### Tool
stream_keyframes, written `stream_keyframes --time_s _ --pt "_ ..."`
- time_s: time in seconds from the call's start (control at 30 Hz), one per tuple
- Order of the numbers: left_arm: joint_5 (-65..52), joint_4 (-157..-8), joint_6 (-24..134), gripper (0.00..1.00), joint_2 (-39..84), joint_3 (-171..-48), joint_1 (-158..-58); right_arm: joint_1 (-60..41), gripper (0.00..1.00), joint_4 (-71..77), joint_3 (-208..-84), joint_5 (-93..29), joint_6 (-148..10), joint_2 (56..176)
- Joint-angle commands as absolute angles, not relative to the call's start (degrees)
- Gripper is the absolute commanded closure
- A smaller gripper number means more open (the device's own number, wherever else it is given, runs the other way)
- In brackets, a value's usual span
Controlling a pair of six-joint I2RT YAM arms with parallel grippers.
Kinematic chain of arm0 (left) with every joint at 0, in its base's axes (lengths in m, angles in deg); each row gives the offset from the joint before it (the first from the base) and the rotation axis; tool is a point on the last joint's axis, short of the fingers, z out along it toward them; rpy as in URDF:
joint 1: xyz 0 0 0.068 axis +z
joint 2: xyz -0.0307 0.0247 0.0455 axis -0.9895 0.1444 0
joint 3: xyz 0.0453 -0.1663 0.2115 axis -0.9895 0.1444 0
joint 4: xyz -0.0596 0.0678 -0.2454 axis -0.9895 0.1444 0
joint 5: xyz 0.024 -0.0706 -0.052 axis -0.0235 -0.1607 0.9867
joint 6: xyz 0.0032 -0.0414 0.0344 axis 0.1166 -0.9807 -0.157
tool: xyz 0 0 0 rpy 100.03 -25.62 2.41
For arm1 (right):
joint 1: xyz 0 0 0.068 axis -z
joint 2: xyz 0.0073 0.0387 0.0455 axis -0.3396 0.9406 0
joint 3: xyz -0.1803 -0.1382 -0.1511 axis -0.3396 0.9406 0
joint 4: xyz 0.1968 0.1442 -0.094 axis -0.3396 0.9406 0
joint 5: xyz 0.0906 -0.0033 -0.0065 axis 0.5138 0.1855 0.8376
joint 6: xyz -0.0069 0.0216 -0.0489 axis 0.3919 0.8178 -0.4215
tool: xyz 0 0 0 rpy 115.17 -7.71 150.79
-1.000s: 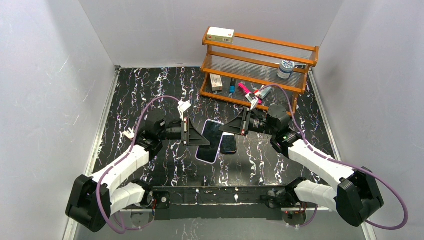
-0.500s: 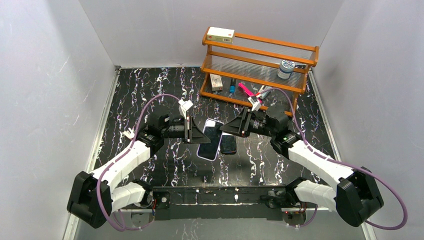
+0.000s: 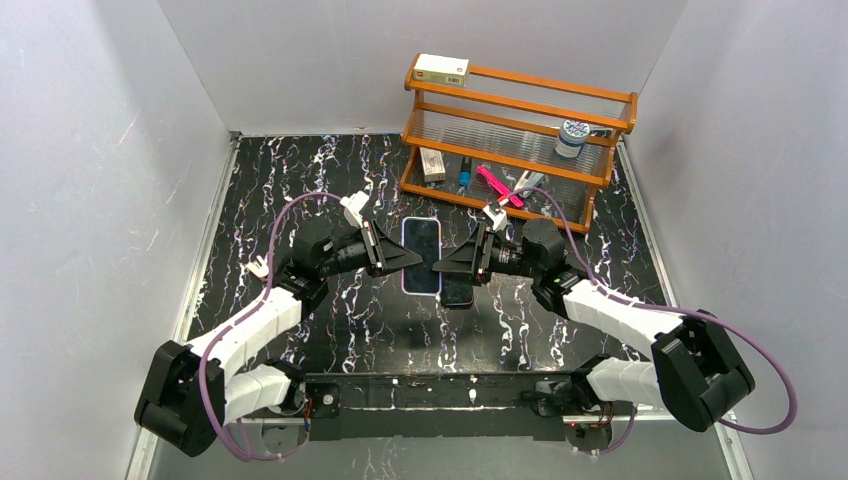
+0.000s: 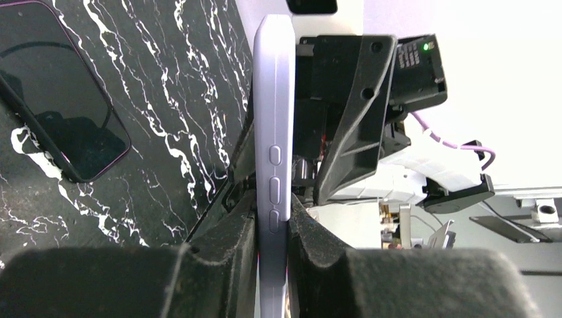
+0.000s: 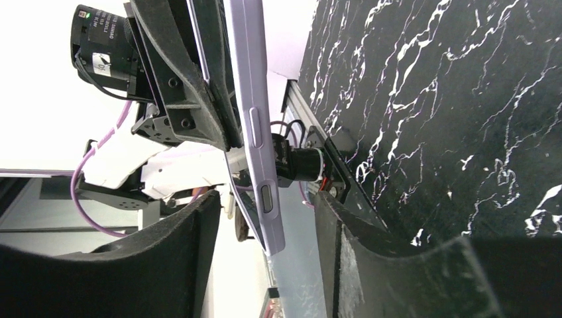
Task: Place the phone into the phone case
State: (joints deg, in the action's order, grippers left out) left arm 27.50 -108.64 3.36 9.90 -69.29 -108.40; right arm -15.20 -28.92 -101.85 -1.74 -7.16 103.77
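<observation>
My left gripper (image 4: 272,218) is shut on the pale lavender phone case (image 4: 273,99), gripping its long edge by the side buttons and holding it off the table. From above, the black glass of a phone (image 3: 421,250) fills the case's rim. Coming from the right, my right gripper (image 5: 265,205) is open, and the case (image 5: 255,132) hangs between its fingers without touching either pad. In the top view the left gripper (image 3: 395,258) and right gripper (image 3: 445,265) face each other across the case. A second black phone (image 3: 458,291) lies flat on the table (image 4: 63,99).
An orange wooden rack (image 3: 520,110) stands at the back right, just behind the grippers. It holds a white box (image 3: 441,68), a blue-lidded jar (image 3: 573,135) and several small items. Grey walls close in the black marbled tabletop (image 3: 300,170).
The right gripper has opened, so its fingers now straddle the case. The left gripper has carried the case back and turned it straight.
</observation>
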Motion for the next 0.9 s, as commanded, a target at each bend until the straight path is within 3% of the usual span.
stream_keyframes --time_s 0.0,0.13,0.27,0.3,0.47,0.53,0.7,0.87 --pt "26.1 -113.8 1.4 1.0 8.2 -68.5 -108.2 -15.8 0.42 -37.1 -100.7 0.1 -4.5 105.2" --pt "24.6 -113.0 1.8 1.0 8.1 -67.5 -108.2 -16.1 0.58 -38.2 -100.3 -0.4 -3.6 105.7" --pt "22.9 -109.3 3.9 1.0 8.6 -67.4 -108.2 -16.1 0.95 -39.7 -99.5 -1.7 -2.0 105.4" --pt "22.4 -107.1 5.5 1.0 8.8 -67.8 -108.2 -16.1 0.99 -39.8 -99.2 -2.1 -1.9 105.1" --pt "21.0 -102.4 8.9 1.0 8.7 -68.9 -108.2 -16.1 0.99 -37.3 -98.9 -3.5 -2.6 104.0" --pt "20.5 -102.5 8.5 1.0 8.8 -68.7 -108.2 -16.1 0.88 -35.0 -99.2 -4.0 -3.5 103.4" --pt "18.6 -100.6 9.2 1.0 9.2 -68.0 -108.1 -16.1 0.35 -29.6 -98.7 -6.6 -5.4 100.3" --pt "17.7 -97.1 12.4 1.0 10.5 -68.6 -107.8 -16.1 0.04 -22.0 -100.0 -8.5 -9.3 96.6"
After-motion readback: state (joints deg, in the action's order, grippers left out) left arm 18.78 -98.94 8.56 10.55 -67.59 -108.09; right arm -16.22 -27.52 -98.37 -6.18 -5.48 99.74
